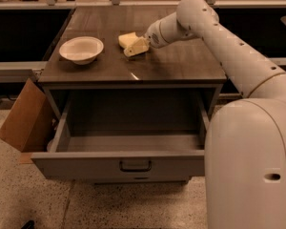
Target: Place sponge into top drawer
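Observation:
The pale yellow sponge [126,38] lies on the wooden cabinet top [181,63], near the middle and towards the back. My gripper [135,47] reaches in from the right and is right at the sponge's near right side, partly covering it. I cannot tell whether it holds the sponge. The top drawer [86,166] is pulled wide open below the cabinet top. Its grey inside shows nothing in it. Its dark handle [135,166] sits at the centre of the front panel.
A white round bowl [81,49] stands on the cabinet top, left of the sponge. A brown cardboard box [20,117] leans against the cabinet's left side. My white arm and base [250,147] fill the right side, next to the open drawer.

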Tool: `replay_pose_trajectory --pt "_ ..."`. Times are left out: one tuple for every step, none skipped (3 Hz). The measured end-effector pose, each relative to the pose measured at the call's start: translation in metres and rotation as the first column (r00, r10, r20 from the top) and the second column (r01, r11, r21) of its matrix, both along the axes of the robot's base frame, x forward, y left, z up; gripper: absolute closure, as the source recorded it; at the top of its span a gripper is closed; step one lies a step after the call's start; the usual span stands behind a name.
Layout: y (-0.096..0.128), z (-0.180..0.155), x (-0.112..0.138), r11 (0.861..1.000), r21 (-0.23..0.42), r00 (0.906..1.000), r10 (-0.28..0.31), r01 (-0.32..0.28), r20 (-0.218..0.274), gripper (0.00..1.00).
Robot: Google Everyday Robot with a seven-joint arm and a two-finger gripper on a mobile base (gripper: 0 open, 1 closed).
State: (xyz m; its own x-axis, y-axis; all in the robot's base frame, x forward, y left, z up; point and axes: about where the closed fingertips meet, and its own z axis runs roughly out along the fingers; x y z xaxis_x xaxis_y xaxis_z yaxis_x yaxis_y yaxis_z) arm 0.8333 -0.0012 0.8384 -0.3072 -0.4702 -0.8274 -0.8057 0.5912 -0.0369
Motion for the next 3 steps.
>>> replay_pose_trajectory --pt "0.007 -0.001 0.0 1.0 0.003 0.9999 0.016 -0.016 -0.004 0.5" --pt "0.001 0.014 -0.011 0.999 0.027 0.9995 0.017 -0.017 0.026 0.72" --pt "-0.049 0.059 -0.076 0.999 0.032 0.9926 0.035 -0.039 0.116 1.0"
